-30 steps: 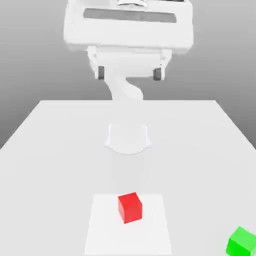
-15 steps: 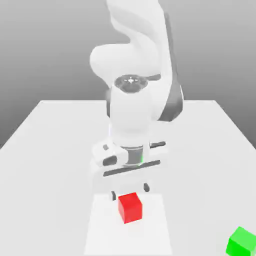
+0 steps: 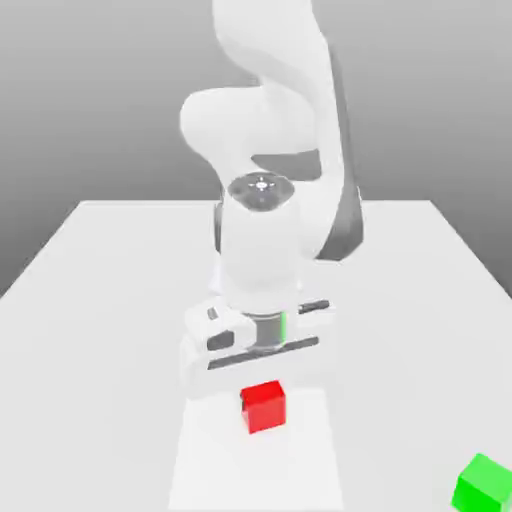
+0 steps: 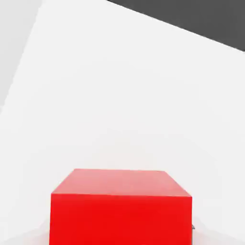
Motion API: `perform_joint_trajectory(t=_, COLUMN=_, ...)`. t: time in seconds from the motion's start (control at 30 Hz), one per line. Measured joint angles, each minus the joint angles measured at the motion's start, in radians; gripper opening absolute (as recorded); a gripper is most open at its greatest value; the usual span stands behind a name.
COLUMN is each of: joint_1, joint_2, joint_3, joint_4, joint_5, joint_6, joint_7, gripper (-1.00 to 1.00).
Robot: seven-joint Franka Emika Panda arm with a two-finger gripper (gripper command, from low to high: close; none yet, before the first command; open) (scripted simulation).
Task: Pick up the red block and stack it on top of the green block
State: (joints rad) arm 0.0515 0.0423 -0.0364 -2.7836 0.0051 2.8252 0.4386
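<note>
Exterior view, nearest the camera: the green block [image 3: 483,482] sat on the white table [image 3: 90,300] at the lower corner on the exterior view's right, well apart from everything else. A little farther in, a paler square patch [image 3: 200,470] lay flat on the tabletop. The red block [image 3: 264,406] stood toward the far edge of that patch, upright, its top face just under the body of the robot's hand. The gripper [image 3: 262,385] pointed straight down over the block; its fingers were hidden behind the hand's housing and the block, and it was only partly drawn in, closed about the red block. The block appeared to rest on the patch or just above it; which of the two could not be told.

Behind the hand rose the white arm [image 3: 262,250], its wrist vertical and its upper links bending back toward the far side of the table. A grey backdrop [image 3: 80,100] closed the scene.

Hand view: the red block [image 4: 120,208] lay close to the lens, its top face and one side face showing, with the white table [image 4: 124,95] running beyond it to a dark band [image 4: 201,19] at the far edge.
</note>
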Motion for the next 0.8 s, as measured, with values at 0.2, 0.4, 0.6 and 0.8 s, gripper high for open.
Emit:
perform_joint_trajectory(t=0.2, joint_1=0.104, joint_2=0.046, joint_3=0.056, joint_4=0.169, joint_5=-0.003, joint_6=-0.123, joint_7=0.140, gripper=-1.00)
perform_joint_trajectory(t=0.4, joint_1=0.212, joint_2=0.154, joint_3=0.115, joint_4=0.386, joint_5=-0.028, joint_6=-0.232, joint_7=0.328, gripper=-1.00)
perform_joint_trajectory(t=0.6, joint_1=0.325, joint_2=0.287, joint_3=0.148, joint_4=0.560, joint_5=-0.066, joint_6=-0.275, joint_7=0.489, gripper=-1.00)
perform_joint_trajectory(t=0.8, joint_1=0.342, joint_2=0.378, joint_3=0.135, joint_4=0.573, joint_5=-0.084, joint_6=-0.197, joint_7=0.508, gripper=1.00)
